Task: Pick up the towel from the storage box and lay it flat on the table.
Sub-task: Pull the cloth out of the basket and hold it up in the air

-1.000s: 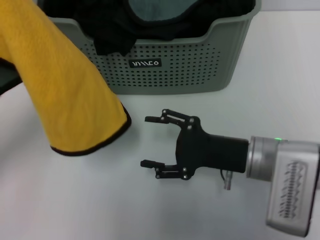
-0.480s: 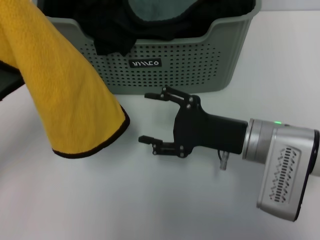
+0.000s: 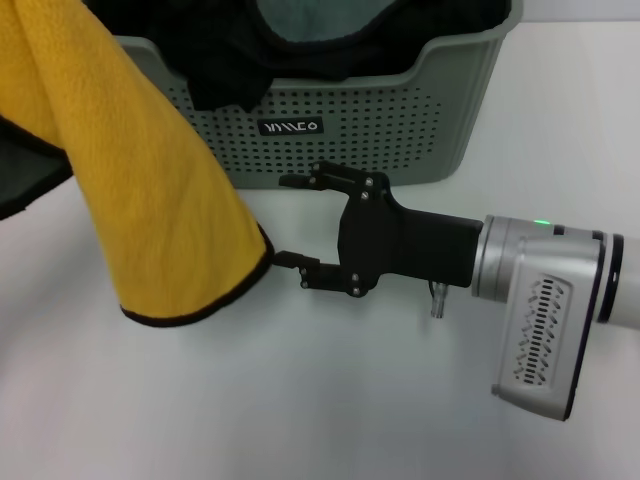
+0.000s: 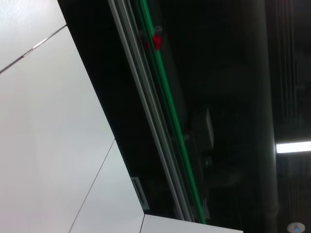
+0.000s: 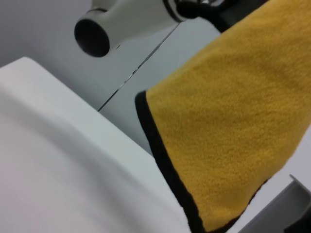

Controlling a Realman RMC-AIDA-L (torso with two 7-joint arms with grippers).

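The towel [image 3: 140, 190] hangs in the air at the left, yellow face out, with black piping along its lower edge just above the table [image 3: 200, 400]. Its top runs out of the head view. In the right wrist view the towel [image 5: 233, 121] hangs from the black end of my left arm, my left gripper [image 5: 199, 9]. My right gripper [image 3: 282, 220] is open, low over the table in front of the storage box [image 3: 400, 120]. Its lower fingertip is right at the towel's lower right corner.
A black cloth [image 3: 220, 60] drapes over the storage box's front rim, and a teal-grey cloth [image 3: 320, 20] lies inside. The box stands at the back centre. The left wrist view shows only ceiling and wall.
My right gripper has moved left and toward the storage box, up to the towel's lower corner, still open. The towel's hanging end has shifted slightly right and lower.
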